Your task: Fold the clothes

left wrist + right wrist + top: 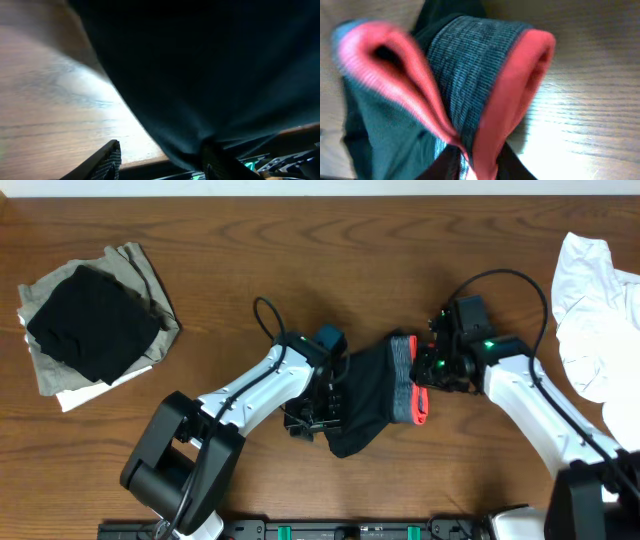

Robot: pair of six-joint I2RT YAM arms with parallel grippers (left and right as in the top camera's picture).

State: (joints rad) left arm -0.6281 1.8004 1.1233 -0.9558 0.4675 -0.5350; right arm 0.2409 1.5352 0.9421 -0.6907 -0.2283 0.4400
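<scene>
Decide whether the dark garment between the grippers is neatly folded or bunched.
Bunched: the dark garment is crumpled between left gripper and right gripper, its red-trimmed waistband gaping open.

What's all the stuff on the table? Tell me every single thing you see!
table: one, brown wood, under everything
dark garment: one, dark with a grey band and red trim, middle, between the grippers
black cloth: one, black, folded, top of the left pile
olive cloth: one, olive-grey, under the black cloth
white cloth: one, white, peeking out below the pile
white clothes: number unclear, white, crumpled at the right edge
left arm: one, white and black, reaching in from the near edge
right arm: one, white and black, reaching in from the near edge
left gripper: one, black, at the garment's left side, fingers apart
right gripper: one, black, pinching the red-trimmed band
</scene>
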